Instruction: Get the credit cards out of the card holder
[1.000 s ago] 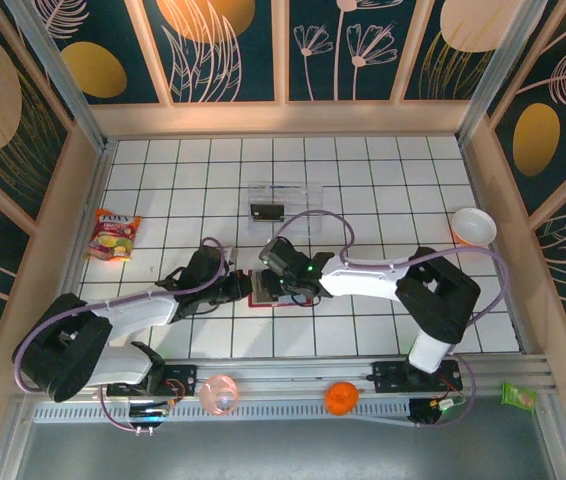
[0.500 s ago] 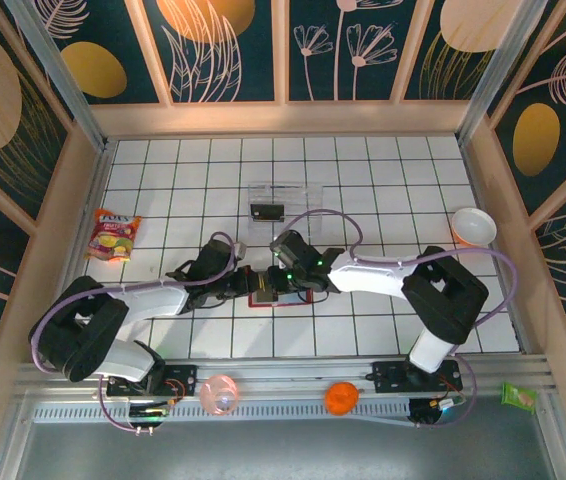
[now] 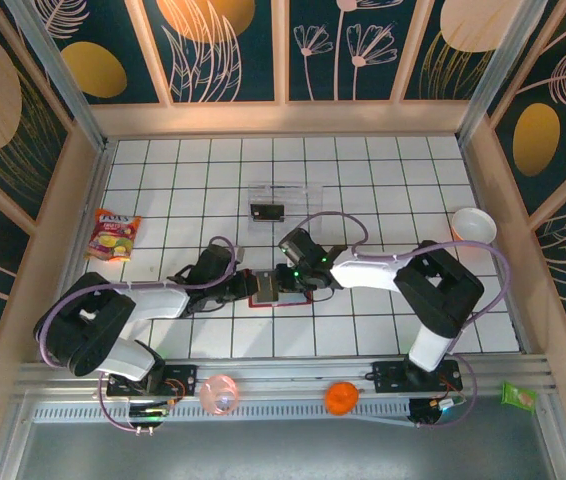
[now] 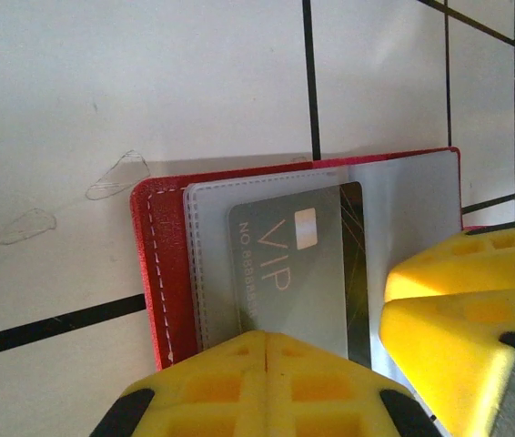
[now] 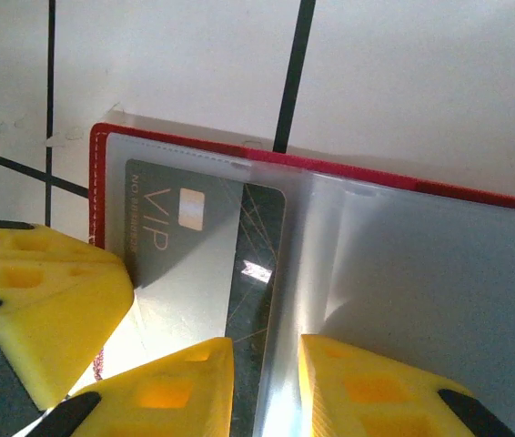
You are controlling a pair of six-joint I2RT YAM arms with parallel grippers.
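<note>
the left gripper (image 4: 262,350) has its two yellow fingers pressed together with no gap, tips down on the near end of the credit card (image 4: 285,273) and the clear sleeve over it. the right gripper (image 5: 267,369) has its yellow fingers a narrow slot apart, tips down on the sleeve. the card's dark edge strip and the sleeve's centre crease run into that slot, and i cannot tell whether the fingers pinch anything.

the card is grey, printed "vip", with a pale chip square. it lies flat, tucked in the clear pocket of the card holder (image 4: 162,273). its far end lies just inside the pocket's stitched edge.

the card holder is red and lies spread open on the white tiled table (image 3: 383,170), between the two arms near the middle of the grid. the card is in the half on the left arm's side. the other half shows a blank grey-white sleeve.

farther back, apart from the holder, a clear tray (image 3: 303,190) holds a second dark card (image 3: 267,211). a snack bag (image 3: 113,236) lies near the left wall and a white bowl (image 3: 473,226) near the right wall.
</note>
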